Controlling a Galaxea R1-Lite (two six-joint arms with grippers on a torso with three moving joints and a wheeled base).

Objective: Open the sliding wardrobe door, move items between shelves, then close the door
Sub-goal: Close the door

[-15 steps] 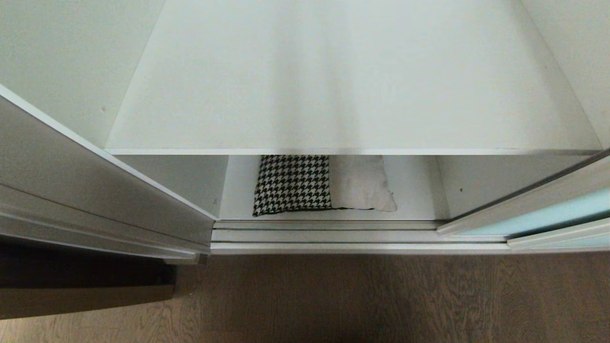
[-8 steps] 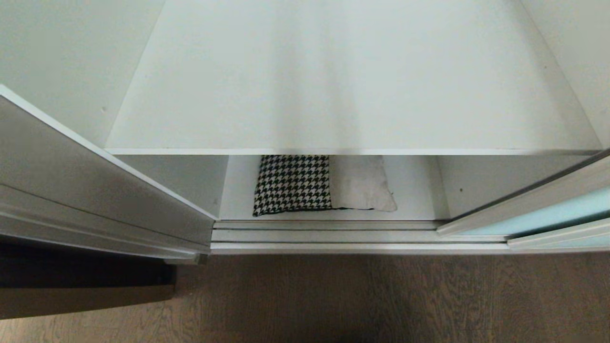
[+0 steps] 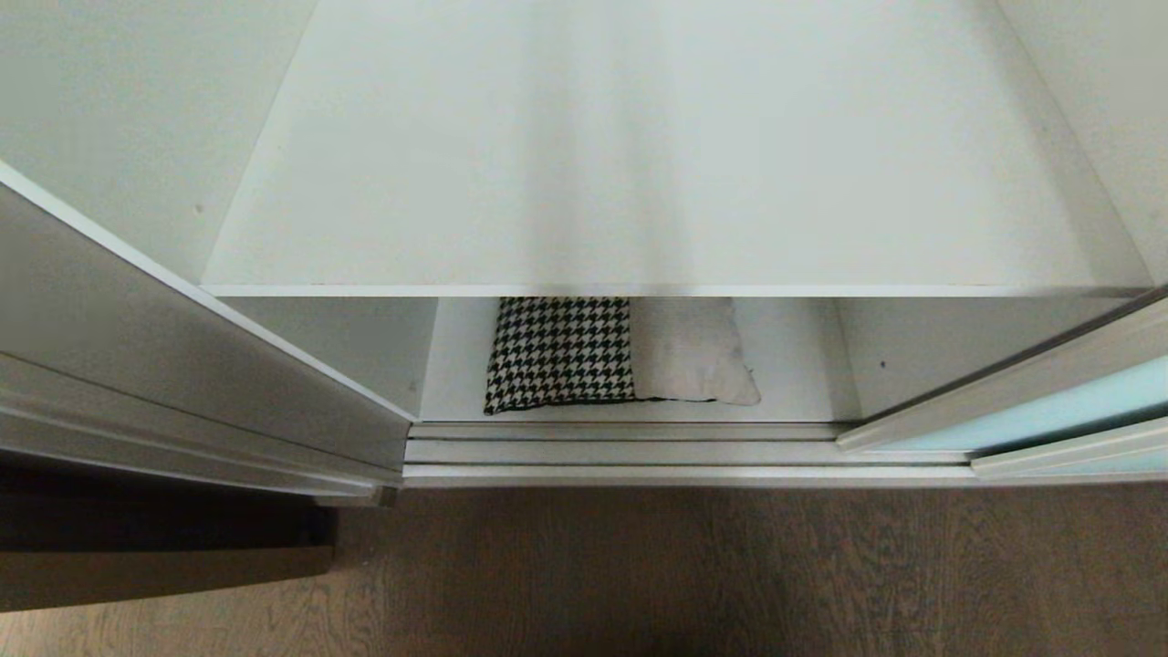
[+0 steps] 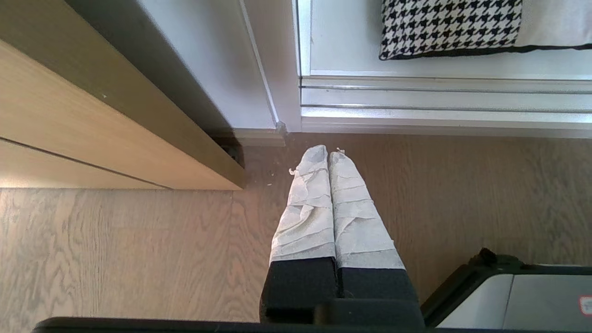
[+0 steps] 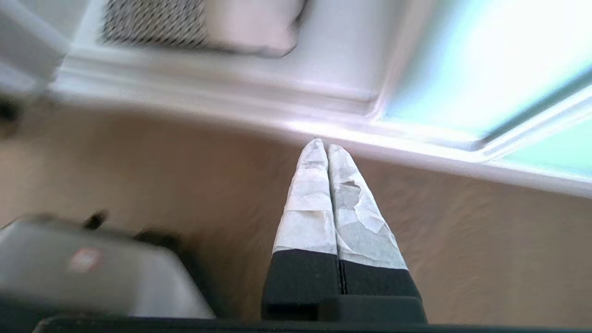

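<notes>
Head view first: wardrobe's open, the sliding wardrobe door (image 3: pixel 1049 415) is pushed off to the right, and no arm shows at all. A cushion, half houndstooth and half cream, lies on the bottom shelf (image 3: pixel 794 365), under a bare upper shelf (image 3: pixel 657 164).

Left wrist view gives what that one misses: the left gripper (image 4: pixel 328 152), jaws clenched on nothing, over the wood floor (image 4: pixel 115 254) beside a light oak door (image 4: pixel 69 120).

Right wrist view, blurry: right gripper (image 5: pixel 322 144), jaws pressed together, empty, near the aqua glass.
</notes>
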